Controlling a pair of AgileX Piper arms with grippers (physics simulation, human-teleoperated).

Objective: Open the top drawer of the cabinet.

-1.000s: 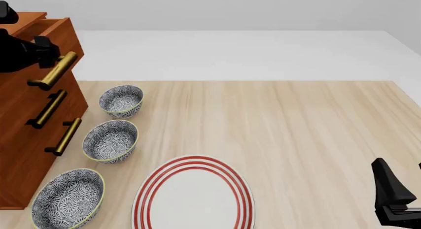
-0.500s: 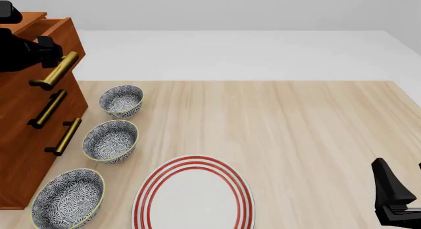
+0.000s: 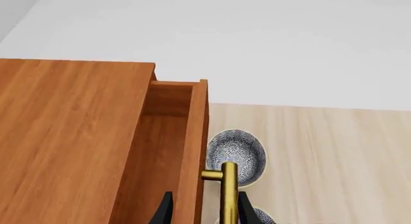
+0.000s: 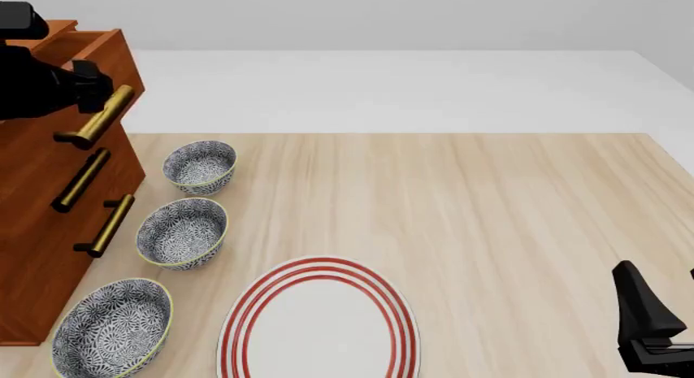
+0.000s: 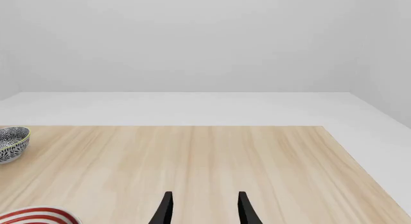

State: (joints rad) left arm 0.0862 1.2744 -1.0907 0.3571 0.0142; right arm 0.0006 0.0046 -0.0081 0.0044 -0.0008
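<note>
Left end effector (image 4: pixel 89 84) open astride the top drawer (image 4: pixel 100 49) handle (image 4: pixel 97 116), drawer ajar from cabinet (image 4: pixel 44 232); right end effector (image 5: pixel 202 209) released.

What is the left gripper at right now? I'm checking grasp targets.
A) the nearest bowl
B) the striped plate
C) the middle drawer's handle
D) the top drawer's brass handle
D: the left gripper straddles the brass handle of the top drawer, which stands partly pulled out of the cabinet.
</note>
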